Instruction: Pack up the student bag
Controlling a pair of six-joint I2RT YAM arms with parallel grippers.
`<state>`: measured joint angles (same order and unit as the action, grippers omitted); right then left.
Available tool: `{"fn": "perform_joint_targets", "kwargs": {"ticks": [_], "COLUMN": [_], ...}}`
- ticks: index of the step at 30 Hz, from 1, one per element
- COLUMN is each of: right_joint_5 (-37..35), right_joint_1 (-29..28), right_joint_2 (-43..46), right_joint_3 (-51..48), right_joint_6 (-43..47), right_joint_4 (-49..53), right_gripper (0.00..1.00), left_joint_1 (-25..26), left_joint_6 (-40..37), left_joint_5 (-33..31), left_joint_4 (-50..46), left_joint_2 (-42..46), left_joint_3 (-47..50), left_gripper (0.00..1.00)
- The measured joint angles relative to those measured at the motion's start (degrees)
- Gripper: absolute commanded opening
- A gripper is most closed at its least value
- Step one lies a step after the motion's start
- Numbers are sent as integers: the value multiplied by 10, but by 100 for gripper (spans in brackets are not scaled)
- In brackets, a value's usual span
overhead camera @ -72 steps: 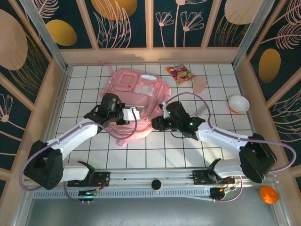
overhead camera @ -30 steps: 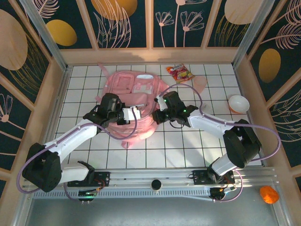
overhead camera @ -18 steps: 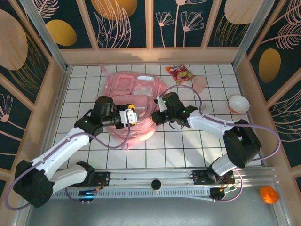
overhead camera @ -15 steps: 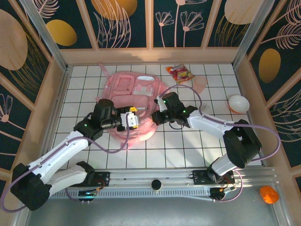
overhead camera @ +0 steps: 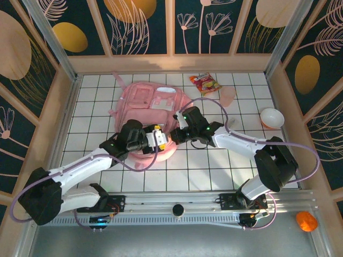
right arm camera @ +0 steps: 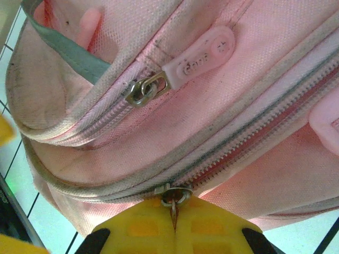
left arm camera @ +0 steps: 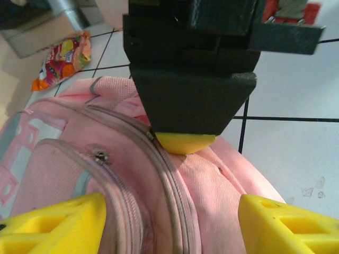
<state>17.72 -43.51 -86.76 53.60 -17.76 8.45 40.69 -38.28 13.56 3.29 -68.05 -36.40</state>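
Large soft pink fabric student bag [overhead camera: 146,104], zipped pockets facing up: lies flat on the white tiled table [overhead camera: 96,91], left of centre, just ahead of both arms. Long axis from the rounded near end, between the grippers, away toward the far wall, tilted slightly left; which end is the top, hard to tell. Looks light and limp, likely to sag, fold and slide on the smooth tiles when tugged; not fragile. Best taken by a firm part such as a zip puller, a strap or a seamed rim, with the opposite side pinned to stop it dragging.

Right gripper [right arm camera: 174,225]: yellow fingers pressed together on the small metal zip puller [right arm camera: 174,197] of the main zip, at the bag's near right edge. Left gripper [left arm camera: 169,225]: yellow fingers spread wide, holding nothing, over the near end and facing the right gripper; touching the fabric or just above it, cannot tell.

Farther off: a red and yellow snack packet [overhead camera: 205,83] by the far wall, close beside the bag's far right edge, a white bowl [overhead camera: 271,118] at the right.
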Motion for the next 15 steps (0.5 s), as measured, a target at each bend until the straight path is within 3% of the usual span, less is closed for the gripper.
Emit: {"fn": "perform_joint_targets", "kwargs": {"ticks": [3,4,6,11,15], "right_joint_5": [0,0,0,-2,14], "right_joint_1": [-1,-1,-2,0,14], "right_joint_2": [3,3,4,11,14], "right_joint_3": [0,0,0,0,-2], "right_joint_6": [-5,-6,-7,-6,-5], "right_joint_4": [0,0,2,6,11], "right_gripper": [0,0,0,0,0], "left_joint_1": [4,5,6,9,10], "left_joint_6": [-3,-5,-6,-14,-26], "left_joint_5": [-9,-14,-28,-48,-50], "left_joint_4": [9,12,21,33,28], "left_joint_2": [-24,-30,-40,-50,-35], "left_joint_3": [0,0,0,0,2], "left_gripper": [67,63,39,1,0]}}
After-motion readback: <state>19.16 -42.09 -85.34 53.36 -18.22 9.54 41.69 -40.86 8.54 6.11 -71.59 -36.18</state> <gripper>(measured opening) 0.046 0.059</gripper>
